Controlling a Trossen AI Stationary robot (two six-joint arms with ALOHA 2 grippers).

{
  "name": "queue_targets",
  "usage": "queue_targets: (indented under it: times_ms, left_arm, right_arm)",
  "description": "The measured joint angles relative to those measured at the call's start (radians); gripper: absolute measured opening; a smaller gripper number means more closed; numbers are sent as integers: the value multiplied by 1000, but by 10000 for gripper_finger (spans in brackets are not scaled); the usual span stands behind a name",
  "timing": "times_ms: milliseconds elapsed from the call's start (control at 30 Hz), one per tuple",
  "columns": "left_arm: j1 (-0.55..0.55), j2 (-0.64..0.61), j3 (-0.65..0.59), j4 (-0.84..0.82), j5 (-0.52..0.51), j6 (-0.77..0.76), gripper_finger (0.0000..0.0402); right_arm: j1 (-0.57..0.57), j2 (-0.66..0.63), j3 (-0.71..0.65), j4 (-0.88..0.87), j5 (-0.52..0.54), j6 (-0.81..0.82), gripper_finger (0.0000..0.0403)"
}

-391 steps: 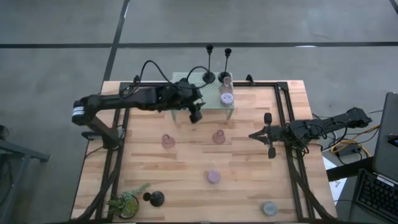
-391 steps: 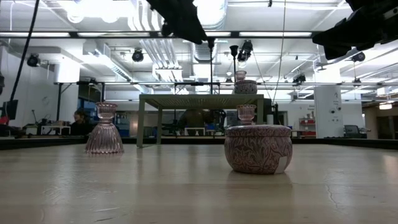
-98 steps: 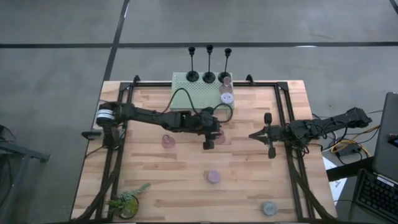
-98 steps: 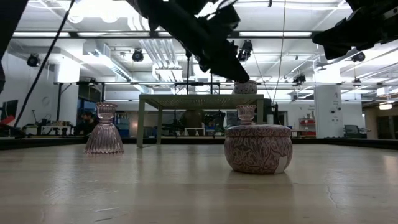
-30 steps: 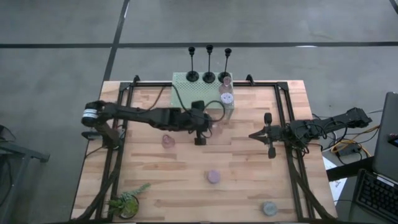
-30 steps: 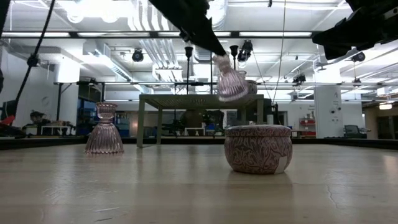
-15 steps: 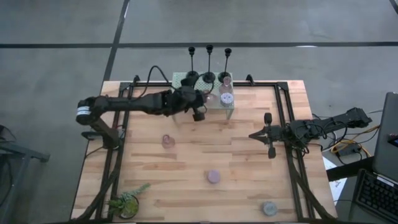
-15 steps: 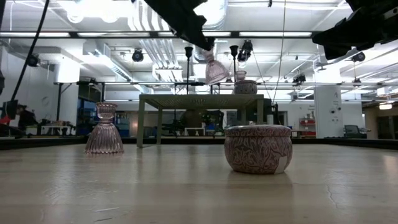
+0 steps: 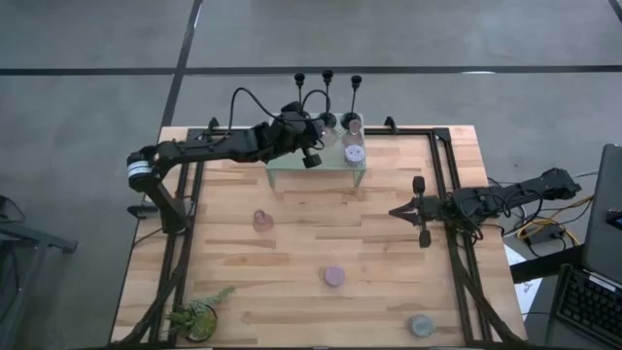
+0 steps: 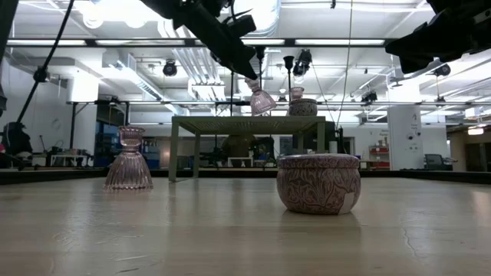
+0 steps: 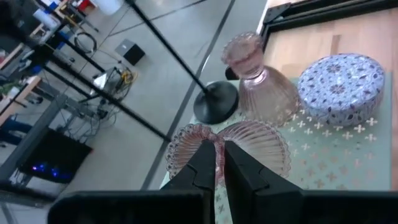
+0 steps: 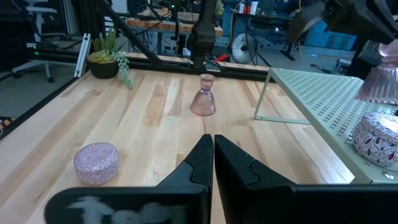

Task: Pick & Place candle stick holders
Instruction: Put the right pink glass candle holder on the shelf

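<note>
The left gripper (image 9: 309, 136) hangs above the pale green rack (image 9: 292, 167), its fingers (image 11: 239, 163) clamped tight on the rim of a pink glass cup (image 10: 261, 99), which is tilted and clear of the rack top. On the rack stand three black stemmed holders (image 9: 328, 98), a second pink cup (image 11: 255, 78) and a patterned round puck (image 11: 339, 81), the cup and puck just beside each other. Away from the rack, on the wooden table (image 9: 389, 292), a third pink cup (image 9: 260, 221) stands upright, with a lilac puck (image 9: 333, 276) and a grey puck (image 9: 420, 326) farther off. The right gripper (image 9: 419, 222), closed and holding nothing, waits above the table to the rack's right
</note>
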Motion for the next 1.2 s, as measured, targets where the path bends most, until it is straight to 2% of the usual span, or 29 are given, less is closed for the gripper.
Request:
queue_targets:
  times_ms: [133, 300, 533, 867, 1200]
  left_arm:
    - [0, 33, 2, 22, 1, 28, 18]
    - [0, 58, 10, 17, -62, 55, 19]
    - [5, 77, 11, 51, -66, 60, 20]
    - [6, 80, 11, 69, -51, 57, 54]
    - [8, 80, 11, 91, -54, 50, 57]
  right_arm:
    - [0, 0, 0, 0, 0, 0, 8]
    - [0, 0, 0, 0, 0, 0, 8]
    - [0, 0, 0, 0, 0, 0, 8]
    - [0, 0, 0, 0, 0, 0, 8]
    - [0, 0, 0, 0, 0, 0, 8]
